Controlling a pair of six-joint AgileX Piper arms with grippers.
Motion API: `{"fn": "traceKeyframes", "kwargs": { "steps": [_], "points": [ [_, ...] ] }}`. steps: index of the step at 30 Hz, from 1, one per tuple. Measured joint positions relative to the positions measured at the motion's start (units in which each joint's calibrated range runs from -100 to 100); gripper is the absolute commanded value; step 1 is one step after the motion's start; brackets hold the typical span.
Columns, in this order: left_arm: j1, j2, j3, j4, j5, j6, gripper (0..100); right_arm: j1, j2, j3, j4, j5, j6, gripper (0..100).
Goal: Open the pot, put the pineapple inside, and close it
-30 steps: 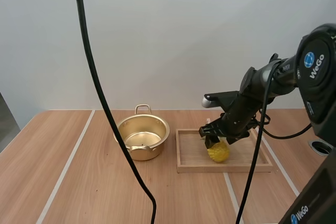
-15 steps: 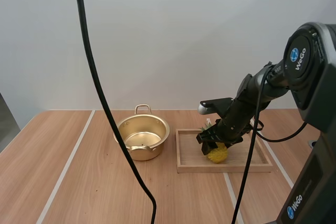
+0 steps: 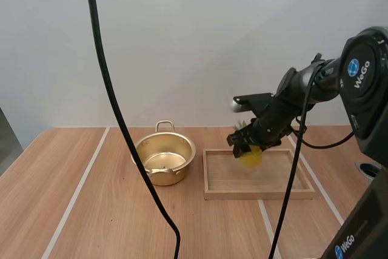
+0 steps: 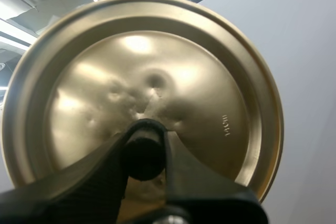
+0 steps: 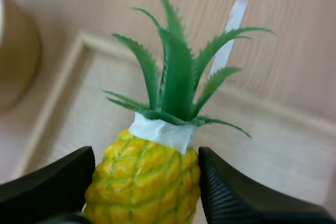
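**Pot open, pineapple up in the air, lid off to one side**

Our gold pot [image 3: 165,159] sits upright and open on the desk [image 3: 91,210], loop handles on its rim and its shiny bottom showing, just left of the wooden tray [image 3: 260,195] and not touching it. The pineapple [image 5: 142,177] is a small yellow one with a green leafy crown and a white band under the leaves. Our right tool [image 3: 247,147] pinches it by the body and holds it over the back part of the tray. The lid [image 4: 199,77] is round, gold too and a bit dented near the middle. Our left tool [image 4: 144,156] grips it by its black knob [image 4: 143,148].
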Motion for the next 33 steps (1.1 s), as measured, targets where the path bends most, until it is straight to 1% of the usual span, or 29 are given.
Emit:
{"fn": "traceKeyframes", "kwargs": {
  "steps": [2,5,8,10,13,16,19,22,25,30,33],
  "points": [
    [0.00,-0.28,0.00,0.00,0.00,0.00,0,0.00,-3.35,-3.17,1.81,-0.64,0.10,0],
    [0.00,-0.83,0.00,0.00,-0.62,-0.12,0,0.00,-8.59,-7.42,4.61,-5.21,0.19,0],
    [0.00,-0.81,0.00,0.00,-0.67,-0.23,0,0.00,-9.79,-8.01,5.19,-6.50,0.19,0],
    [0.00,-1.17,0.00,0.00,-1.86,-0.35,0,0.00,-17.66,-13.01,8.64,-14.78,0.19,0],
    [0.00,-1.85,0.00,0.00,-5.28,-1.69,0,0.00,-25.72,-16.31,10.94,-24.55,0.19,0],
    [0.00,-3.23,0.00,0.00,-27.72,-9.26,0,0.00,-30.23,-17.42,11.55,-28.05,0.19,0],
    [0.00,-4.44,-0.06,0.00,-44.68,-11.02,0,0.00,-31.18,-17.58,11.67,-28.40,0.19,0],
    [0.00,-5.86,-0.16,0.27,-55.90,-11.62,0,0.00,-30.74,-17.32,11.67,-27.95,0.19,0],
    [0.00,-6.79,-0.39,1.09,-60.22,-11.73,0,0.00,-30.62,-17.32,12.31,-27.90,0.19,0],
    [0.00,-6.78,-0.45,1.78,-61.03,-11.73,0,0.00,-29.65,-17.32,16.79,-27.90,-0.18,0],
    [0.00,-6.78,-0.45,1.88,-61.03,-11.73,0,0.00,-29.41,-17.32,17.72,-27.34,-0.72,0]
  ]
}}
